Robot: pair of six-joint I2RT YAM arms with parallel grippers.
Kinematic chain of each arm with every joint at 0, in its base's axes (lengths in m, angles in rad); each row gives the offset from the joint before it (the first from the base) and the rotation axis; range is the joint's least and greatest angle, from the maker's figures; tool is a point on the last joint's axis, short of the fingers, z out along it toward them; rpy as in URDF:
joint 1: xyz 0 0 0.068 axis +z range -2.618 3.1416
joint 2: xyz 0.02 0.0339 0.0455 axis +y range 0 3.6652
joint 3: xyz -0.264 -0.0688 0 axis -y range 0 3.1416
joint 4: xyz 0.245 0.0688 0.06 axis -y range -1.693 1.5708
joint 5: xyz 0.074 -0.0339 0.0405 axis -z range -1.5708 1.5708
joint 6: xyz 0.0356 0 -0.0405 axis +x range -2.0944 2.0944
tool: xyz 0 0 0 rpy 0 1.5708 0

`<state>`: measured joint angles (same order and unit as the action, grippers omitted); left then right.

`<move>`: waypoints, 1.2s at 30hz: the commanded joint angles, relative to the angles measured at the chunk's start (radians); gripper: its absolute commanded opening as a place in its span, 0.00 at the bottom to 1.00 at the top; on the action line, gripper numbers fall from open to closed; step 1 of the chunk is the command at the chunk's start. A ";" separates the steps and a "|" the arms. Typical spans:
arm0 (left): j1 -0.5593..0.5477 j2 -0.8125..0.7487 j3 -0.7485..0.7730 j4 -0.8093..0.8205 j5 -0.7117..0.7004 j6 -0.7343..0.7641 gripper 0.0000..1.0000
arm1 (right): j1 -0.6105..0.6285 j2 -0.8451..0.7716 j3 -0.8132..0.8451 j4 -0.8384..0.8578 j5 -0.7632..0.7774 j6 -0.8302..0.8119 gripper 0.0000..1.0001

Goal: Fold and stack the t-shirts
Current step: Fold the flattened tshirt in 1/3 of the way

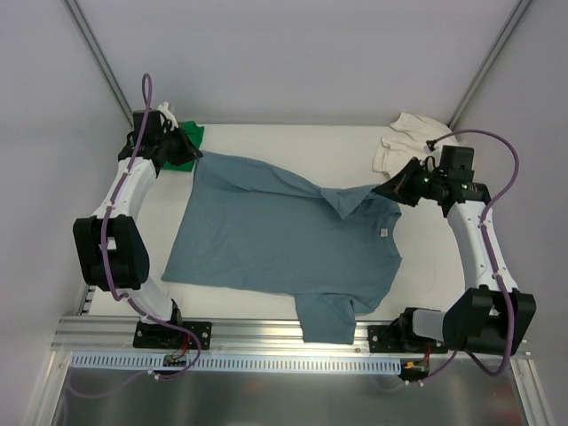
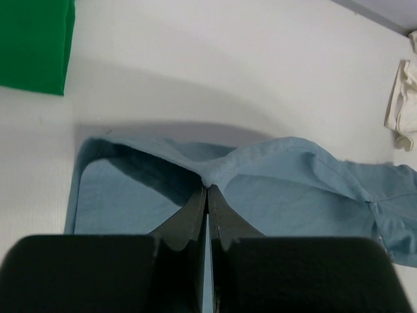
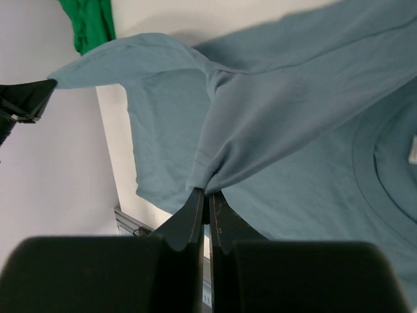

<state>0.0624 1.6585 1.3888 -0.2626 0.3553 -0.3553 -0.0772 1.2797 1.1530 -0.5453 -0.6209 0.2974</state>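
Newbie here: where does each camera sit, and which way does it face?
Top external: above and behind the robot, looking down on the table; left arm and right arm show.
Left wrist: on that arm, looking along the left gripper, shut on the blue-grey t-shirt.
Right wrist: likewise, along the right gripper, shut on it too.
Shared: all see the green t-shirt.

Left arm [image 1: 120, 200] is extended toward the far left corner, with its elbow folded back near the base. Left gripper [image 2: 207, 189] is pinched fully closed on an edge of the blue-grey t-shirt [image 1: 275, 240]. Right arm [image 1: 479, 240] is reached up the right side, wrist turned in toward the left. Right gripper [image 3: 206, 191] is likewise clamped tight on a fold of the same shirt.
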 commanded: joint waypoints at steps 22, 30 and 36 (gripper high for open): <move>0.004 -0.221 -0.301 0.102 -0.143 0.007 0.01 | -0.009 -0.402 -0.288 -0.335 0.233 -0.201 1.00; 0.004 -0.282 -0.375 0.103 -0.292 0.021 0.01 | -0.009 -0.335 -0.197 -0.321 0.191 -0.196 0.99; 0.004 -0.246 -0.410 0.077 -0.400 -0.020 0.01 | -0.009 -0.324 -0.205 -0.297 0.179 -0.196 1.00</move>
<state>0.0624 1.4059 0.9859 -0.1894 0.0532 -0.3550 -0.0814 0.9546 0.9222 -0.8597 -0.4271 0.1146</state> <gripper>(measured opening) 0.010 0.993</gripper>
